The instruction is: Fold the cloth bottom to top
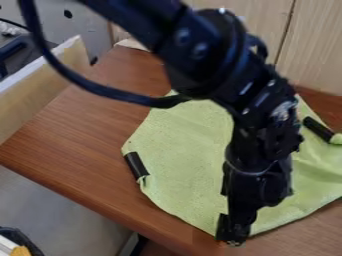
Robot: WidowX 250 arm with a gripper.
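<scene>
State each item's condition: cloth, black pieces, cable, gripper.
Green cloth: spread out, not folded in half.
Left black piece: lying at the cloth's left edge.
Right black piece: lying tilted, toward the right.
Cable: slack, bowed.
Gripper: lowered at the cloth's bottom edge.

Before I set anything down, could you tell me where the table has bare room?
The widest bare patch of the table lies between the cloth and the pale board at left; a smaller one borders the cloth at lower right. It is crowded around the gripper and under the arm.
</scene>
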